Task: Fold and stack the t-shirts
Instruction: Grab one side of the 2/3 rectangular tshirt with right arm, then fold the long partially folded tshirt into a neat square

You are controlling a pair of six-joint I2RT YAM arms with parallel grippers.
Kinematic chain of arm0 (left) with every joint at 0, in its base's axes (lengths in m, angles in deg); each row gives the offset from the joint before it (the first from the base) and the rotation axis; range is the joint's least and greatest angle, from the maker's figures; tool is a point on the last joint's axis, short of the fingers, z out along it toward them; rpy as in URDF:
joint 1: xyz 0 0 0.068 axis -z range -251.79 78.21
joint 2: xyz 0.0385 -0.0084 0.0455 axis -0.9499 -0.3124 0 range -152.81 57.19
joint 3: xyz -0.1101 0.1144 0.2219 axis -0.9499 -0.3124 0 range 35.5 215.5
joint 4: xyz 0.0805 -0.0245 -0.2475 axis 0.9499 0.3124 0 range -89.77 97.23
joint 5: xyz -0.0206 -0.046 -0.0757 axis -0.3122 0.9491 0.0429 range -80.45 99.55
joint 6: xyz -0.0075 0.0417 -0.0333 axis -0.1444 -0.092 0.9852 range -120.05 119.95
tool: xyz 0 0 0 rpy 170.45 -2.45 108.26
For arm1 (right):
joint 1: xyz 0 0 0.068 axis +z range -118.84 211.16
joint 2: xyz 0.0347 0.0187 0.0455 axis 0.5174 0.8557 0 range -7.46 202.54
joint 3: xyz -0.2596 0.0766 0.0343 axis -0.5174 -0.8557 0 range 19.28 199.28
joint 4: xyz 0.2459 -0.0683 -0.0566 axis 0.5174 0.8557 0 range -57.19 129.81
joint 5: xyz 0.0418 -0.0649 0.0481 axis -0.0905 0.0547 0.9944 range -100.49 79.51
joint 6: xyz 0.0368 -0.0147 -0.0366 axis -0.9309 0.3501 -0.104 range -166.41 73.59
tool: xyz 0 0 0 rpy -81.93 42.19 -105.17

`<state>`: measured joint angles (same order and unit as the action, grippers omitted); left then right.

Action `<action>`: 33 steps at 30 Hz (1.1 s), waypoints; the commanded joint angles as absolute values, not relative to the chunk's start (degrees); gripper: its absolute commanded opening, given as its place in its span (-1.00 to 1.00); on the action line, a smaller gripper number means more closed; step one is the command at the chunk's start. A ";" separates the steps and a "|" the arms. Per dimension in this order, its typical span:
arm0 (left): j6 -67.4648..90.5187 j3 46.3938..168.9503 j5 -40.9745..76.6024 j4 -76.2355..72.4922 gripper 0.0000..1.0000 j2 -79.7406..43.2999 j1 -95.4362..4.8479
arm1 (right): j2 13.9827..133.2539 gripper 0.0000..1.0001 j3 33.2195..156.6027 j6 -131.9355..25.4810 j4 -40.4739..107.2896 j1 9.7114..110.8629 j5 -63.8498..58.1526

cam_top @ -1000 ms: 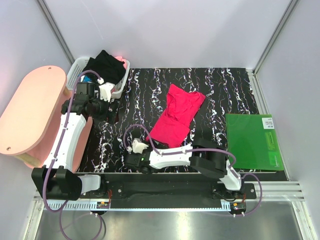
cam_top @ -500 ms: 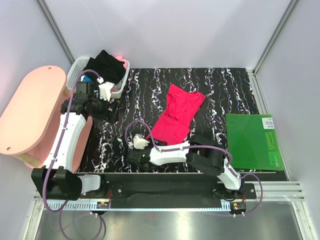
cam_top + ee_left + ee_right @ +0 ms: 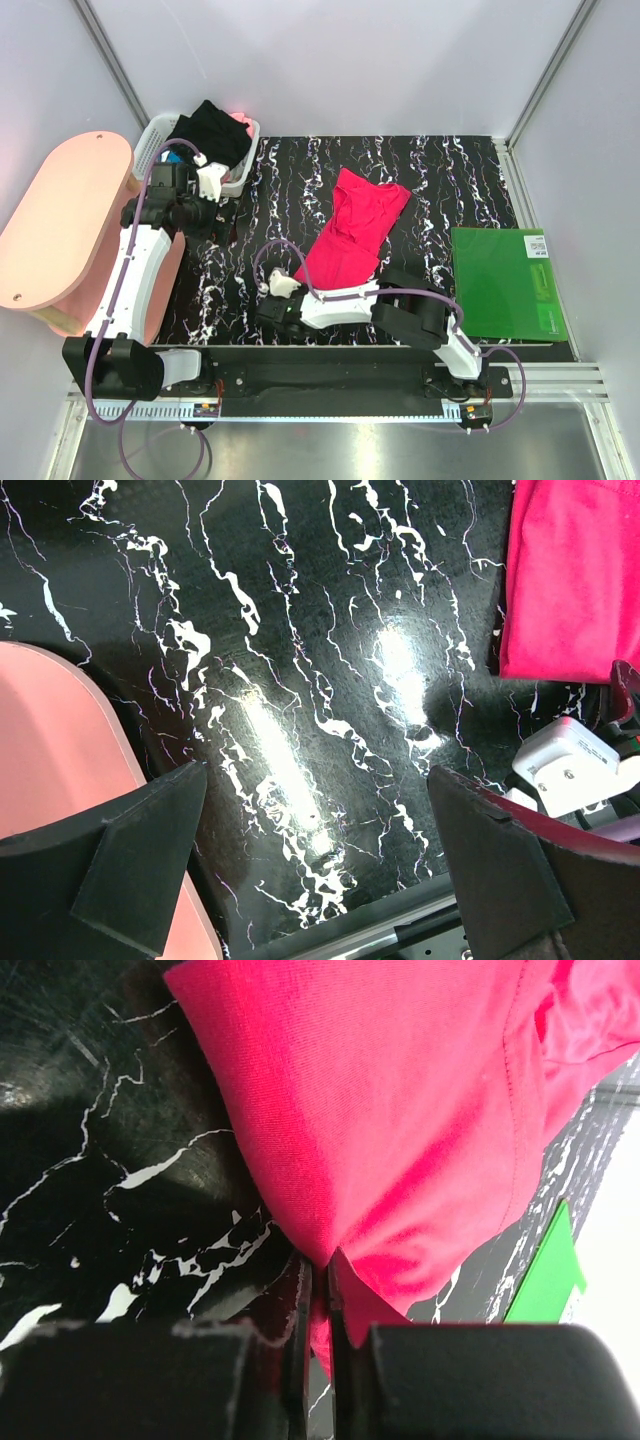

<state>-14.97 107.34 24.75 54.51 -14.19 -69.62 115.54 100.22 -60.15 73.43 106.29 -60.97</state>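
Note:
A pinkish-red t-shirt point(image 3: 355, 235) lies crumpled on the black marbled table point(image 3: 450, 180), stretching from the middle toward the near edge. My right gripper point(image 3: 303, 291) is low at the shirt's near left corner. In the right wrist view the gripper point(image 3: 318, 1272) is shut on a pinch of the shirt's red cloth point(image 3: 400, 1110). A black t-shirt point(image 3: 212, 135) is heaped in the white basket point(image 3: 150, 138) at the back left. My left gripper point(image 3: 203, 216) hovers over the table's left side. Its fingers stand wide open point(image 3: 320, 865) over bare table, with the red shirt point(image 3: 575, 580) to one side.
A flat green mat point(image 3: 505, 285) lies at the table's right end, also showing in the right wrist view as the green mat point(image 3: 545, 1280). A pink oval board point(image 3: 60, 230) stands off the left edge, close to the left arm. White walls surround the table.
My right gripper has slid a little to the right to the shirt's corner and closed on the red cloth. The left arm has not moved.

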 commanded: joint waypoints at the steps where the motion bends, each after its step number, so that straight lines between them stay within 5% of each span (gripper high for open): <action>1: -14.38 109.86 25.11 53.41 0.98 -13.04 -69.60 | 115.15 -0.88 104.00 -63.99 76.57 106.22 -52.24; 15: -14.91 110.74 25.02 54.55 0.98 -10.93 -69.51 | 114.63 -0.92 130.36 -72.51 99.26 119.22 -43.90; 33: -15.70 111.35 24.58 55.60 0.98 -10.49 -69.51 | 98.10 -0.95 121.23 -68.83 91.79 103.94 -40.46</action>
<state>-15.08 108.89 24.71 56.31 -11.13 -69.62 102.75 121.47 -71.14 94.29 106.25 -39.90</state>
